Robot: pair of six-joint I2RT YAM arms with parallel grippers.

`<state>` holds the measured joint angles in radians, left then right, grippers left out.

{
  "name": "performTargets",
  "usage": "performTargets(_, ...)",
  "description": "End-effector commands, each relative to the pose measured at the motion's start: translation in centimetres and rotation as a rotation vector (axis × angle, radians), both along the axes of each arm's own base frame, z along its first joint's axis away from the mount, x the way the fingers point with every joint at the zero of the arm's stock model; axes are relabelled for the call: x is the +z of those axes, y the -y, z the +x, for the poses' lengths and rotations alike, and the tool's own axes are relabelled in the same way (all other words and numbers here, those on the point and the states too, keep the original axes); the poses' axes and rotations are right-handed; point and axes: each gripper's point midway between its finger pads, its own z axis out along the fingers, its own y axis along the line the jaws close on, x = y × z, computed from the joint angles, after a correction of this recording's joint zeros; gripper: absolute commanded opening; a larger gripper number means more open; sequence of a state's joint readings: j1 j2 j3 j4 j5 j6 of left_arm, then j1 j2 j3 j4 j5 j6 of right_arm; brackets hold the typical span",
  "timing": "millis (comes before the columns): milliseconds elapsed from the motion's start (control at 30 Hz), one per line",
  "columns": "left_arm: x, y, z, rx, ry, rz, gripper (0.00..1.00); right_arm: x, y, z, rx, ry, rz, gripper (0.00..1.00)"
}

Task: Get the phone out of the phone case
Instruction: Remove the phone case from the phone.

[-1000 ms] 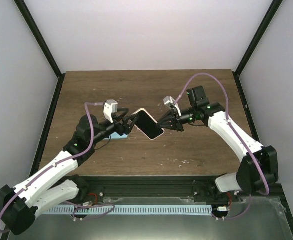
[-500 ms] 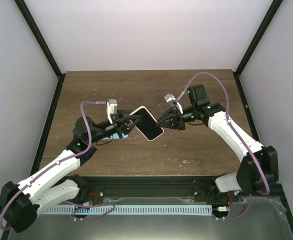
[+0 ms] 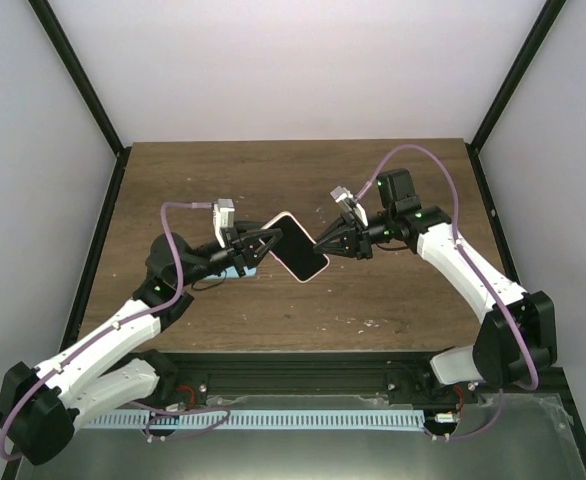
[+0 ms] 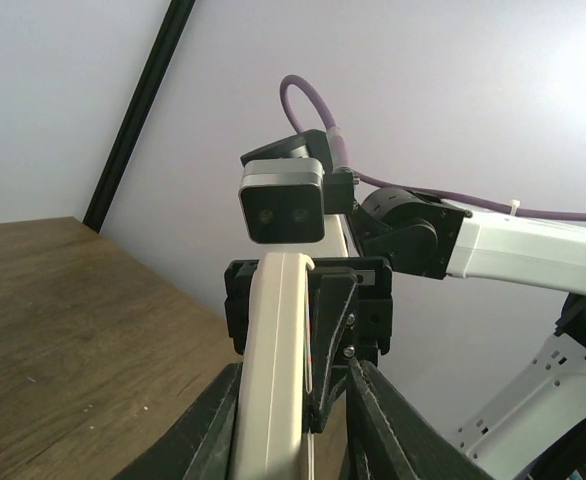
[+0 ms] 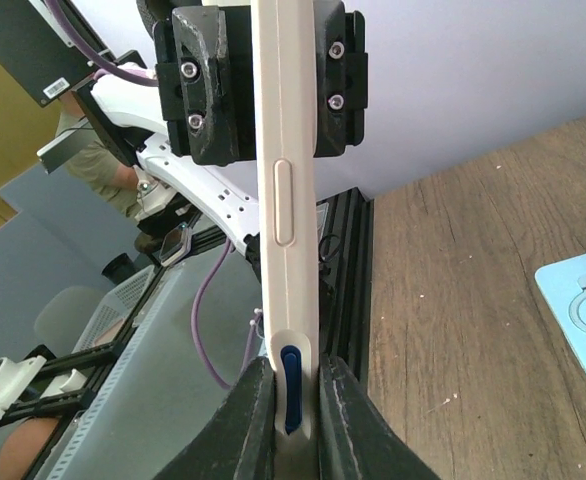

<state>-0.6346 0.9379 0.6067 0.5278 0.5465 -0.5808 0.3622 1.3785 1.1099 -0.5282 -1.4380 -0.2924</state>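
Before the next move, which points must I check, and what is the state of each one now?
1. Left fingers closed on the phone: ok.
2. Right fingers closed on the opposite end of the phone: ok.
3. Phone held up off the table: ok.
4. Light blue case lying flat on the table, separate from the phone: ok.
5. Grip firm enough for one arm to let go: cannot tell.

txt: none legible | brands/nos/signs: none | all 3 cam views
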Motion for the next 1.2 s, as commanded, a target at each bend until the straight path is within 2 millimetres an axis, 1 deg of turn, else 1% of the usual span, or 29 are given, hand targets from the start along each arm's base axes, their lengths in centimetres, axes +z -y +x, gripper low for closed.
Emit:
performTargets(0, 0.0, 0.2, -0.8, -0.038, 0.028, 0.005, 0.27, 1.7, 0.5, -0.1, 0.017, 0.03, 0.05, 0.01)
performTargets(67, 0.0, 0.2, -0.8, -0.037, 0.031, 0.009, 0.29, 1.7, 0.5, -0.2, 0.019, 0.025, 0.051, 0.01)
performTargets(133, -0.1, 0.3, -0.8, -0.037, 0.034, 0.012, 0.33, 1.6, 0.5, -0.2, 0.019, 0.021, 0.05, 0.01)
performTargets(200, -0.2, 0.3, -0.7, -0.033, 0.032, 0.014, 0.34, 1.5, 0.5, -0.2, 0.019, 0.019, 0.049, 0.01)
performTargets(467, -0.6, 0.6, -0.5, -0.041, 0.026, 0.025, 0.21, 1.3, 0.5, -0.2, 0.016, 0.018, 0.049, 0.01)
performTargets(567, -0.7, 0.8, -0.5, -0.052, 0.02, 0.036, 0.19, 1.3, 0.5, -0.2, 0.014, 0.02, 0.048, 0.01)
performTargets(733, -1.1, 1.0, -0.4, -0.063, 0.014, 0.071, 0.13, 1.1, 0.5, -0.1, 0.006, 0.026, 0.042, 0.01)
performTargets(1000, -0.9, 0.5, -0.2, -0.06, 0.032, 0.101, 0.07, 0.9, 0.5, 0.2, -0.01, 0.028, 0.028, 0.01)
performTargets(1067, -0.7, 0.4, -0.2, -0.062, 0.036, 0.109, 0.05, 0.7, 0.4, 0.3, -0.017, 0.033, 0.022, 0.04)
performTargets(1100, -0.8, 0.4, -0.1, -0.067, 0.032, 0.117, 0.04, 0.7, 0.4, 0.3, -0.019, 0.037, 0.019, 0.09)
performTargets(1167, -0.9, 0.7, 0.3, -0.096, -0.005, 0.143, 0.02, 0.7, 0.5, 0.2, -0.021, 0.037, 0.015, 0.23)
